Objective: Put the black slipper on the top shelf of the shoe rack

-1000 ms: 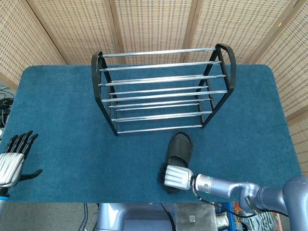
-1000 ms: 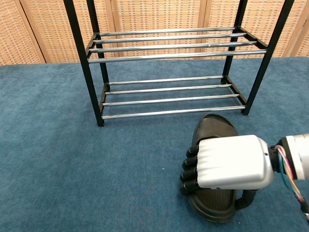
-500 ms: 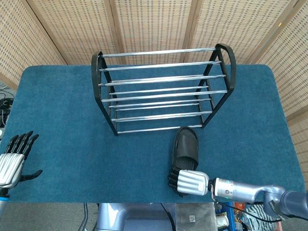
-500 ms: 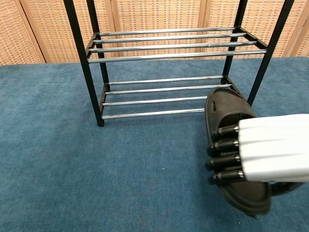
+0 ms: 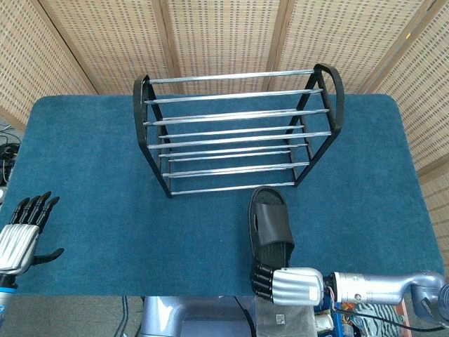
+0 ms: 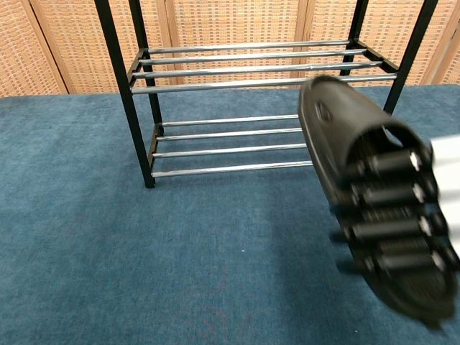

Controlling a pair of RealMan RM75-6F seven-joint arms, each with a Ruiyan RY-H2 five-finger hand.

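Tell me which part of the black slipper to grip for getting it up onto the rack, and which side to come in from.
Probably the heel end, from the right side. The right hand already grips the slipper there, fingers across its heel, lifted off the carpet. The toe points away, toward the shoe rack, so it should go toe-first onto the top bars without the hand crossing them.

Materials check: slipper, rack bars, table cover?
Black slipper: looks like matte moulded rubber or foam, one-piece, no sheen.
Shoe rack bars: shiny chrome-look metal tubes; end frames black, probably painted metal or plastic.
Table cover: blue carpet-like fabric, fuzzy texture.
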